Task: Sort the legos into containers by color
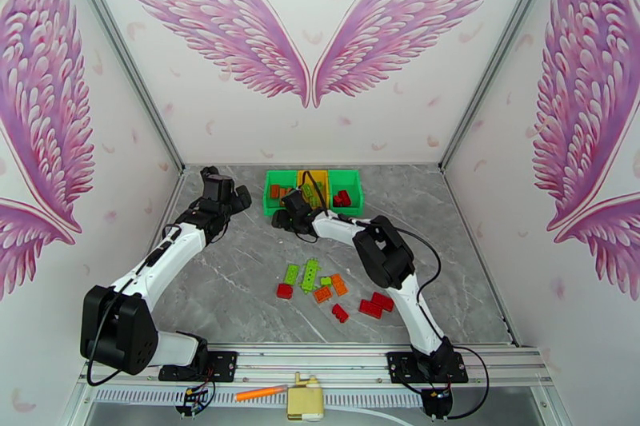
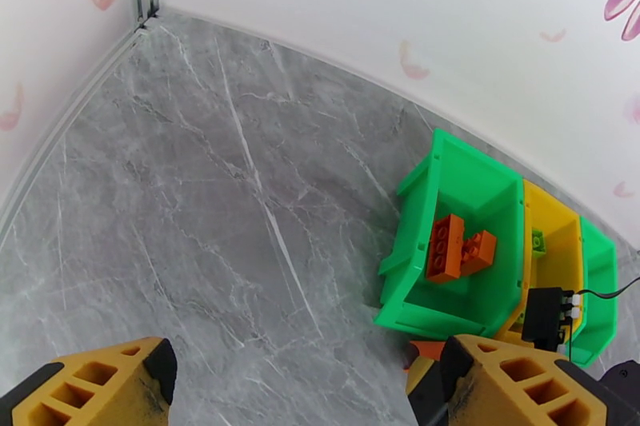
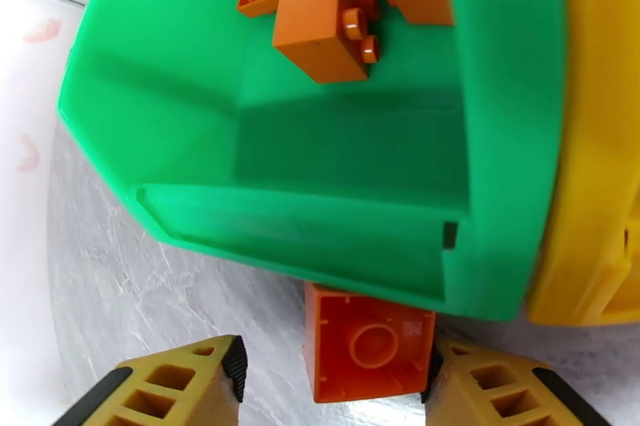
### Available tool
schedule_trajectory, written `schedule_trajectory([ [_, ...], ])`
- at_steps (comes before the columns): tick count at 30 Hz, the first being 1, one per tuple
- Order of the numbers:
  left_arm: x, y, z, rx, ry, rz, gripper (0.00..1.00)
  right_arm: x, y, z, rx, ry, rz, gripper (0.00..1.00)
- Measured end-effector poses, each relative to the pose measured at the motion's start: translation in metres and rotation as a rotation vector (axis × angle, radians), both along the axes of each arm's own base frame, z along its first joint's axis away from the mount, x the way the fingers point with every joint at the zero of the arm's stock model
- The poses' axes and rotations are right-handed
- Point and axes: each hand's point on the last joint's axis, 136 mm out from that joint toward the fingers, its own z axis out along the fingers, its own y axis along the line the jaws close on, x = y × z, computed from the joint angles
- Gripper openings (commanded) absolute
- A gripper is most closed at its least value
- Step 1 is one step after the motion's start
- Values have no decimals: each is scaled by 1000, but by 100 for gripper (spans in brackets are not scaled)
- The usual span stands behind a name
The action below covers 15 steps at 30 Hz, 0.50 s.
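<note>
R wrist cam: left green bin (image 3: 336, 204) and yellow bin (image 3: 592, 140) are cut off by the frame. The left green bin holds orange bricks (image 3: 320, 12), yellow a light-green brick (image 2: 538, 241), right green bin (image 1: 357, 188) red bricks (image 1: 342, 198). An orange lego (image 3: 368, 344) sits at the left bin's front wall, far edge hidden under its lip. Hollow underside faces cam; squarish, no clear long axis. The right gripper (image 3: 336, 360) straddles it w/ a gap on one side, not clamped. The left gripper (image 2: 304, 372) is spread wide over the table (image 2: 200, 220). Loose legos (image 1: 320, 284) lie mid-table.

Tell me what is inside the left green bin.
Orange bricks lie inside the left green bin, at least two, leaning together. Anything under them is covered.
</note>
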Motion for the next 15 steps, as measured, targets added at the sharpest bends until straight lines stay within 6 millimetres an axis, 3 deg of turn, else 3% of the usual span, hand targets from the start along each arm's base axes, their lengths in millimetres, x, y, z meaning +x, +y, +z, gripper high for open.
schedule_trajectory([
  [5, 0, 0, 0, 0, 0, -1, 91, 3, -1, -1, -11, 3, -13, 47],
  [15, -1, 0, -2, 4, 4, -2, 91, 3, -2, -3, -13, 10, -29, 35],
])
